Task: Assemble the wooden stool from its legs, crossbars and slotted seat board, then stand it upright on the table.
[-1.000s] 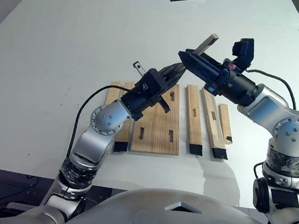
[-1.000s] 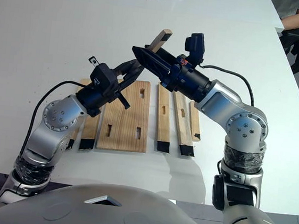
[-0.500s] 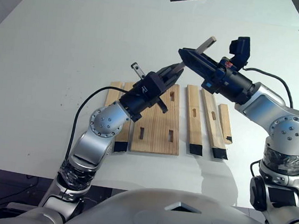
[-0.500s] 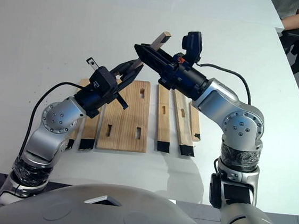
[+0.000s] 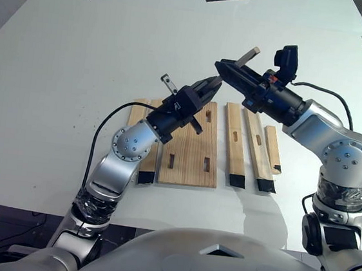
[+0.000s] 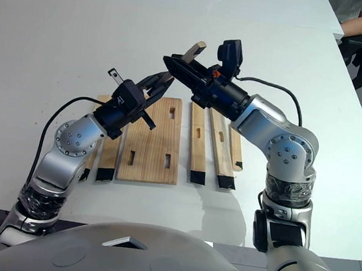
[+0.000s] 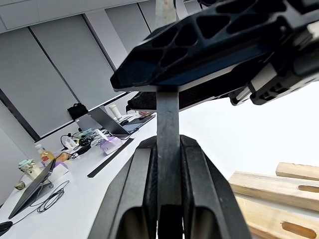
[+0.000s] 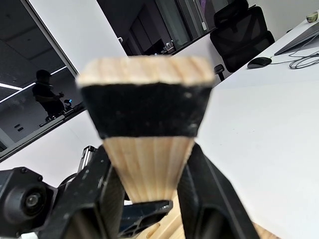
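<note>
Gripping one raised wooden piece [image 5: 250, 53] are both arms' jaws.

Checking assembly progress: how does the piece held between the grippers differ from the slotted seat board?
The held piece is narrow, the seat board wide. The held piece is tilted in the air, clamped by left gripper and right gripper; the seat board lies flat on the table. Both are pale wood.

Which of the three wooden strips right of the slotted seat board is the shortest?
The outermost strip, farthest from the seat board. The other two are clearly longer, and each has a slot.
</note>
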Controlling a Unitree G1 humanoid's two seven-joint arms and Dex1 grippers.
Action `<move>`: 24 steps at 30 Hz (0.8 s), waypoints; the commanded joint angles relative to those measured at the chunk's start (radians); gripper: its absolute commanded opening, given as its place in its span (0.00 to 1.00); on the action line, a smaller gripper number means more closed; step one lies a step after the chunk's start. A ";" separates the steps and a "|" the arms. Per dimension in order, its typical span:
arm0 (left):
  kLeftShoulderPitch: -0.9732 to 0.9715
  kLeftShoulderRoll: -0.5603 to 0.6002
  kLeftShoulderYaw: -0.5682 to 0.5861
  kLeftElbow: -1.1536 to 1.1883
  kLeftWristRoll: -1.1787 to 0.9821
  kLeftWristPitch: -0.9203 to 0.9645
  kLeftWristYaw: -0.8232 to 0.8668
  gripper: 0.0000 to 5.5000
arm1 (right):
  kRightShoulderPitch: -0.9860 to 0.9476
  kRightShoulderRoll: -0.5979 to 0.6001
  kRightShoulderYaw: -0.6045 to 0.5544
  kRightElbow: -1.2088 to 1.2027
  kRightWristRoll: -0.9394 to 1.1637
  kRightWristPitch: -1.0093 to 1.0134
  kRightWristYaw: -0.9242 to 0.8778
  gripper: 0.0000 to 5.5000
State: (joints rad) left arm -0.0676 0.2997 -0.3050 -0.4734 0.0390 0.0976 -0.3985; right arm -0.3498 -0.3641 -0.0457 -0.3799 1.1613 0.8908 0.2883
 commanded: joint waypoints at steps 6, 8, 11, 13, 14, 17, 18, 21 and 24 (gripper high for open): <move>-0.007 0.004 0.041 0.024 0.001 0.090 0.004 0.25 | 0.007 -0.025 0.013 -0.029 -0.079 -0.007 0.038 0.24; -0.012 0.009 0.061 0.044 -0.011 0.118 0.002 0.30 | -0.003 -0.041 0.013 -0.029 -0.140 -0.038 0.049 0.24; -0.019 0.028 0.104 0.069 -0.034 0.135 -0.006 0.31 | -0.039 -0.110 -0.005 -0.012 -0.268 -0.114 0.104 0.24; -0.016 0.032 0.141 0.076 -0.048 0.149 0.000 0.31 | -0.066 -0.168 -0.028 0.018 -0.342 -0.167 0.150 0.24; -0.015 0.033 0.155 0.079 -0.054 0.153 -0.001 0.31 | -0.074 -0.204 -0.046 0.035 -0.378 -0.196 0.178 0.24; -0.013 0.033 0.194 0.084 -0.068 0.160 0.006 0.31 | -0.041 -0.339 -0.087 0.094 -0.485 -0.293 0.313 0.24; -0.009 0.032 0.209 0.084 -0.068 0.163 0.015 0.31 | -0.025 -0.374 -0.088 0.112 -0.509 -0.316 0.365 0.24; 0.004 0.028 0.246 0.090 -0.067 0.167 0.038 0.31 | 0.045 -0.452 -0.074 0.138 -0.561 -0.384 0.515 0.24; 0.019 0.027 0.261 0.093 -0.062 0.159 0.047 0.31 | 0.141 -0.485 -0.036 0.108 -0.605 -0.445 0.627 0.24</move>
State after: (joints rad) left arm -0.0632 0.3245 -0.0584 -0.3894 -0.0221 0.2508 -0.3629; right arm -0.2804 -0.8168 -0.1166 -0.2434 0.5900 0.4978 0.8296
